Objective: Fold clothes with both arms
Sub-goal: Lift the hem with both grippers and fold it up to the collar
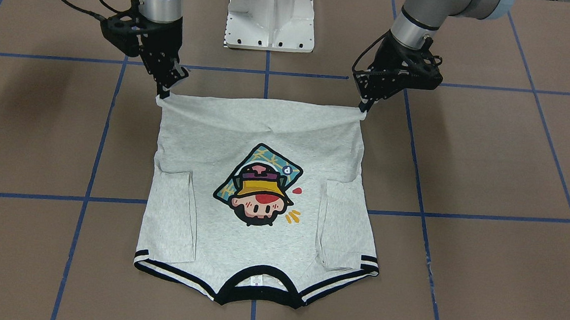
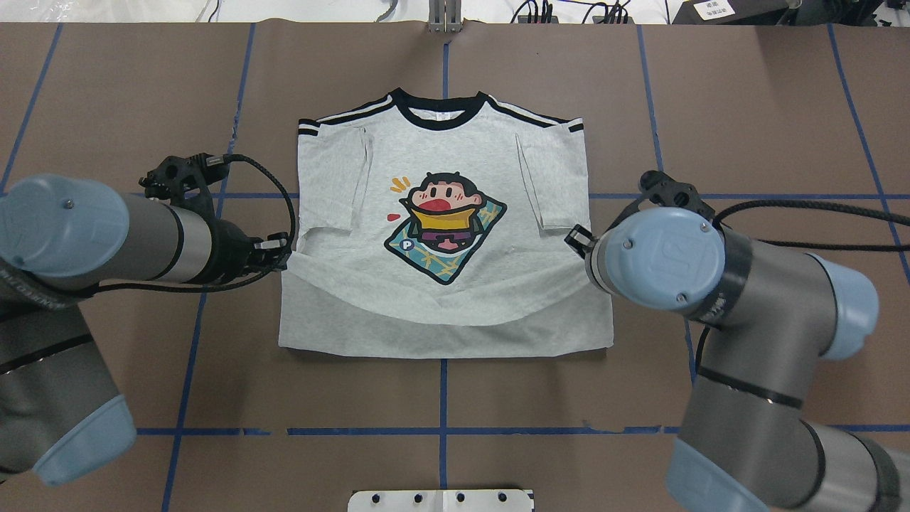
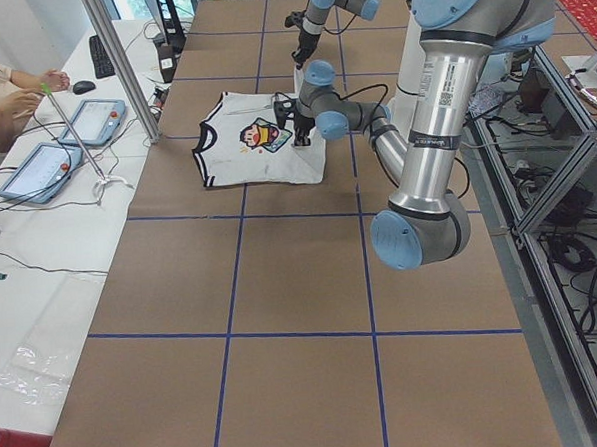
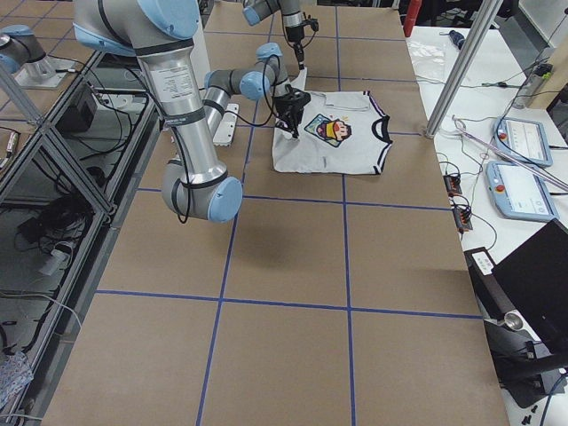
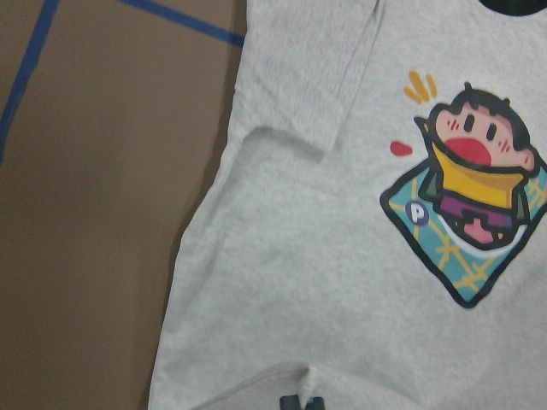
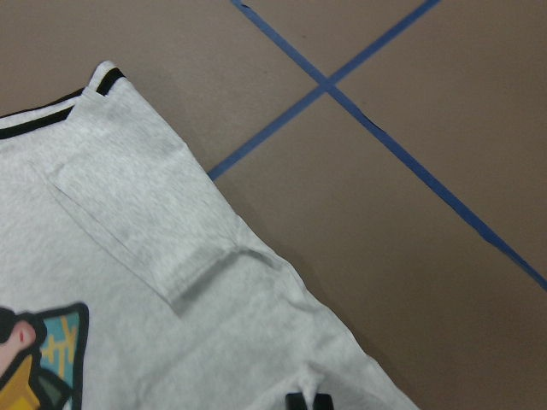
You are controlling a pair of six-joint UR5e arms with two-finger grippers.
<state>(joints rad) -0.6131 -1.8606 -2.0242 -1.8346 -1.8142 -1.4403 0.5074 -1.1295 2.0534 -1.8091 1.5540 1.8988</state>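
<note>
The grey T-shirt (image 1: 266, 143) lies print up on the brown table, collar away from the robot and sleeves folded inward. It also shows in the overhead view (image 2: 426, 142) and both side views (image 3: 259, 145) (image 4: 333, 133). My left gripper (image 1: 363, 107) is shut on one hem corner, seen also from overhead (image 2: 284, 254) and at the bottom of the left wrist view (image 5: 301, 401). My right gripper (image 1: 163, 94) is shut on the other hem corner (image 6: 308, 400); overhead its wrist hides it. The hem is raised off the table and sags between the grippers.
The white pedestal base (image 1: 271, 14) stands behind the shirt, at the robot's side of the table (image 2: 441, 500). Blue tape lines (image 1: 266, 72) cross the table. Beyond the collar side is a white bench with tablets (image 3: 73, 125) and an upright pole (image 3: 120, 63).
</note>
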